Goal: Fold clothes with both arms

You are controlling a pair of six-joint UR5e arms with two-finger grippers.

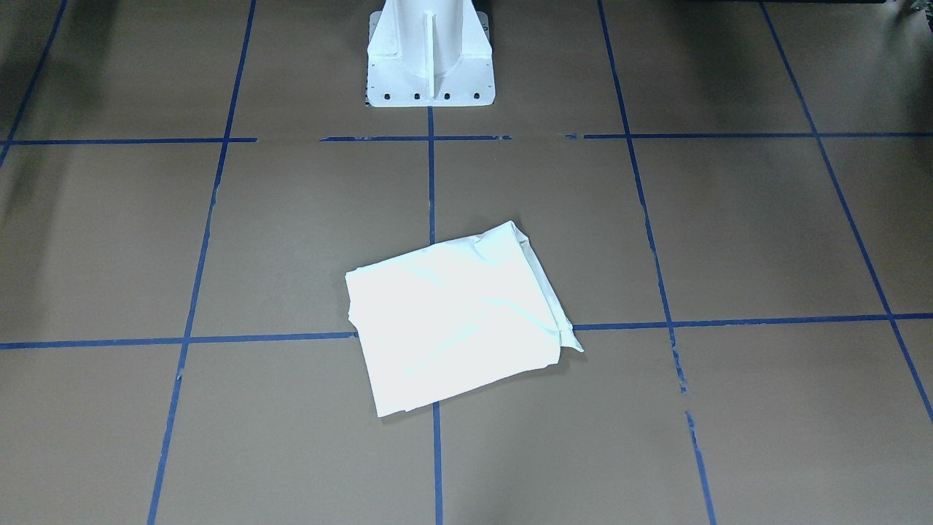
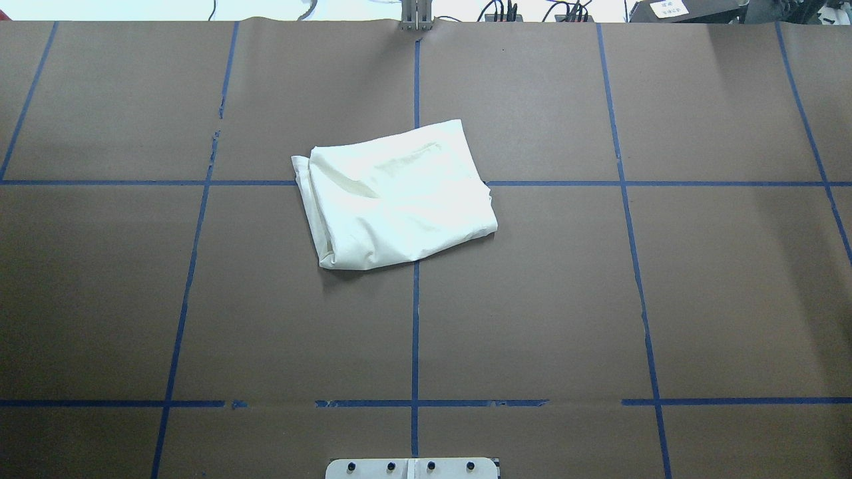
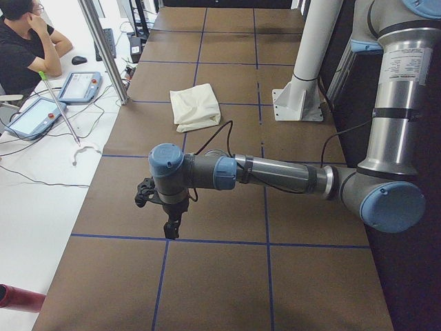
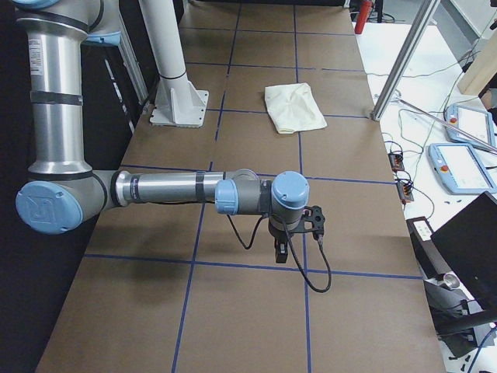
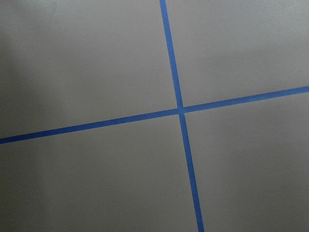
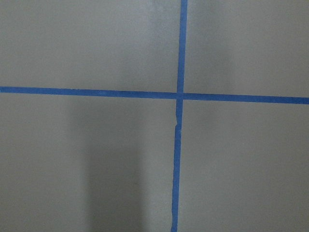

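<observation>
The cream-white shirt (image 1: 455, 313) lies folded into a compact, slightly skewed rectangle near the table's middle, plain cloth up, its print hidden. It also shows in the overhead view (image 2: 399, 199) and far off in both side views (image 3: 195, 107) (image 4: 295, 107). No arm touches it. My left gripper (image 3: 171, 231) hangs over the table's left end, pointing down, far from the shirt. My right gripper (image 4: 281, 256) hangs likewise over the right end. I cannot tell whether either is open or shut. Both wrist views show only brown table and blue tape.
The brown table (image 2: 532, 299) carries a blue tape grid. The white pedestal base (image 1: 430, 55) stands at the robot's side. A seated operator (image 3: 24, 48) and teach pendants (image 3: 79, 86) are beside the far edge; more pendants (image 4: 466, 167) show in the right view.
</observation>
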